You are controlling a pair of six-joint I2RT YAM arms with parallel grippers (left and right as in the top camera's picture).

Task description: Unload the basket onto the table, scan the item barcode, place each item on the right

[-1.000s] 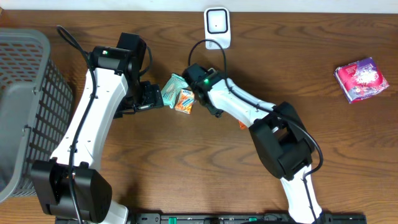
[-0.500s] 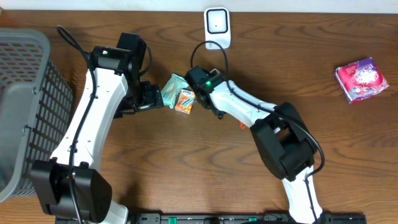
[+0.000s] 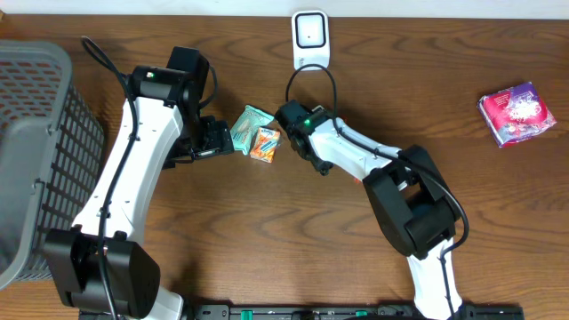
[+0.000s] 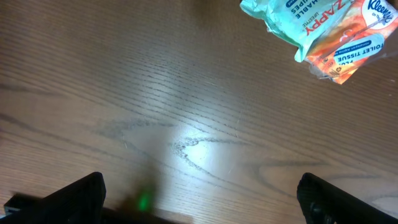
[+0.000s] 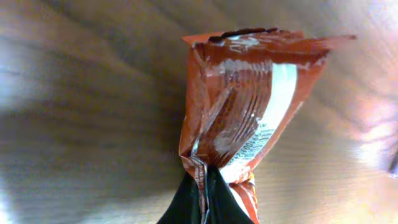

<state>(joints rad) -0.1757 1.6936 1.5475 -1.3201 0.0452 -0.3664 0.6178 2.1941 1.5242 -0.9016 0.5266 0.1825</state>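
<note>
In the right wrist view, my right gripper (image 5: 204, 179) is shut on the crimped end of an orange-brown foil packet (image 5: 239, 99). The packet stands up from the jaws over the wood, and a white printed strip runs down its side. In the overhead view the right gripper (image 3: 318, 162) points down under its arm, which hides the packet. A white scanner (image 3: 309, 36) stands at the table's back edge. My left gripper (image 3: 218, 140) is open and empty just left of a teal pack and an orange tissue pack (image 3: 258, 133). Those packs are at the top right of the left wrist view, beyond the left gripper (image 4: 202, 208).
A grey mesh basket (image 3: 36, 151) fills the table's left side. A pink packet (image 3: 517, 113) lies at the far right. A black cable loops over the right arm's wrist (image 3: 311, 76).
My right gripper has closed on the orange-brown packet. Its wrist has shifted slightly right, away from the tissue pack. The left arm has not moved.
</note>
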